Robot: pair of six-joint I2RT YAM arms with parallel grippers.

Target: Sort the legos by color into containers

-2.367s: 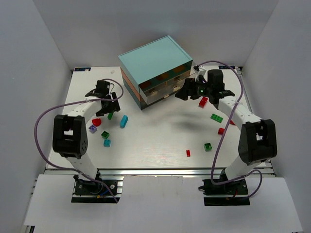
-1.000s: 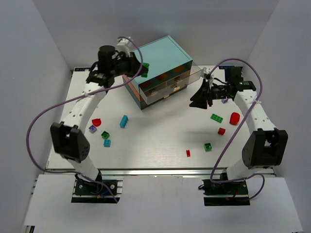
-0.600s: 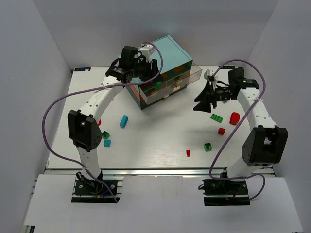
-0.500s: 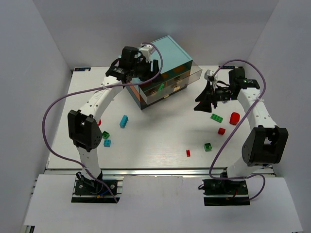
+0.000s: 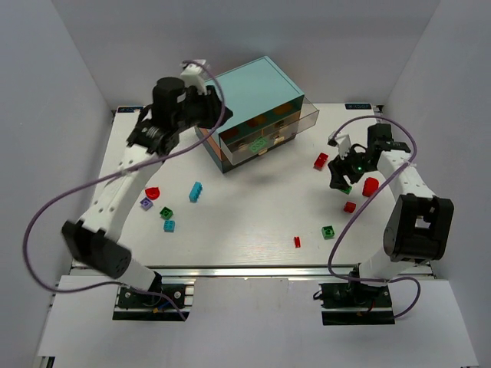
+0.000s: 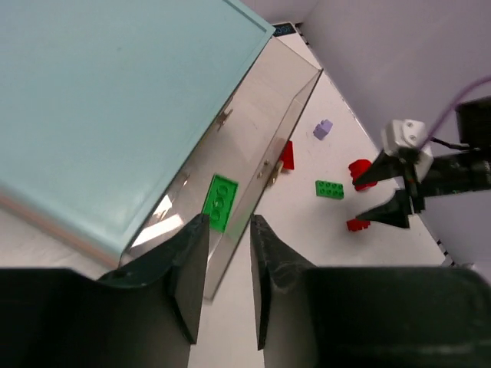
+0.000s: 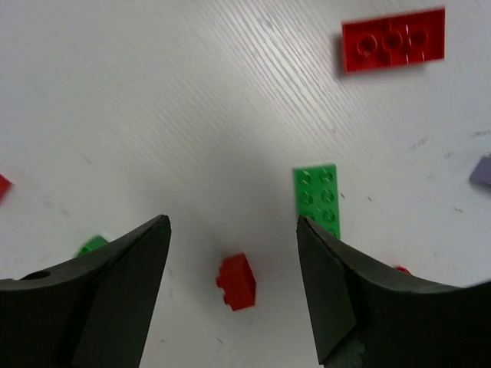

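Ample bare table (image 5: 253,211) before the open drawer (image 5: 305,116)

Robotics lab test cell, plain white walls (image 5: 61,77) on three sides, white table (image 5: 245,207) on aluminium rail frame (image 5: 253,269), loose purple cables (image 5: 28,234).

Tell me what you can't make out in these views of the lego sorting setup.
Right wrist view: the lilac lego is cut off by the right edge.
Right wrist view: a green lego sits mostly behind a finger of the right end effector.
Top view: what the lower drawers hold, covered by the chest and its open drawer.
Left wrist view: the same lower drawers, hidden under the chest.
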